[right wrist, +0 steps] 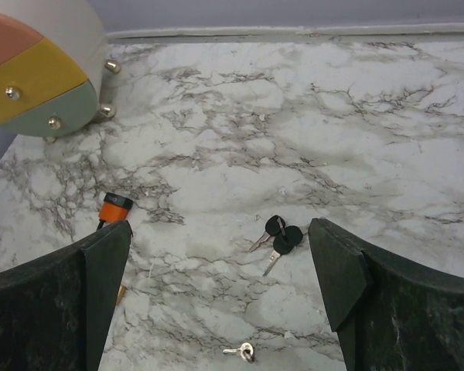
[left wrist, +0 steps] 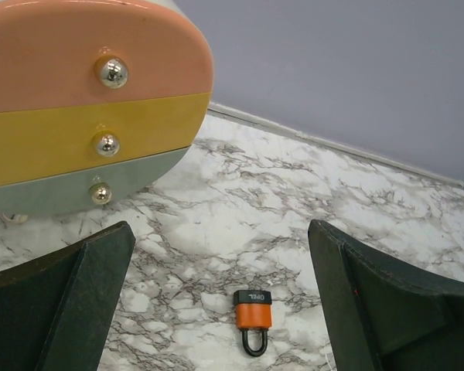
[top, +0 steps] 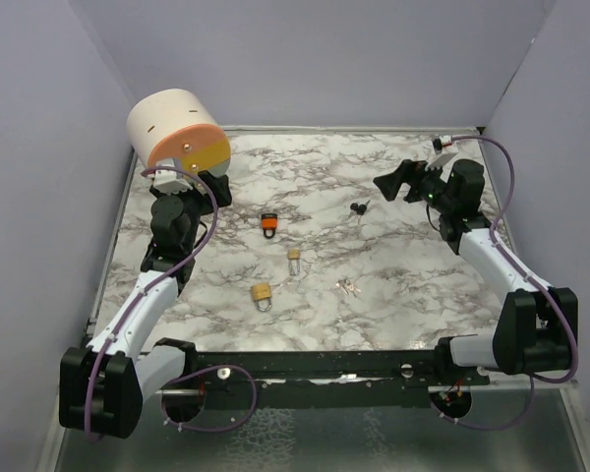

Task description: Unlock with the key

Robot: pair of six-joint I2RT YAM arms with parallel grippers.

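An orange padlock with a black top lies flat on the marble table; it also shows in the left wrist view and the right wrist view. Two black-headed keys on a ring lie to its right, between my right fingers in the right wrist view. My left gripper is open and empty above the table to the left of the orange padlock. My right gripper is open and empty, raised to the right of the black keys.
A round drawer unit with pink, yellow and green fronts stands at the back left, next to my left gripper. Two brass padlocks and small silver keys lie nearer the front. Walls close in the table.
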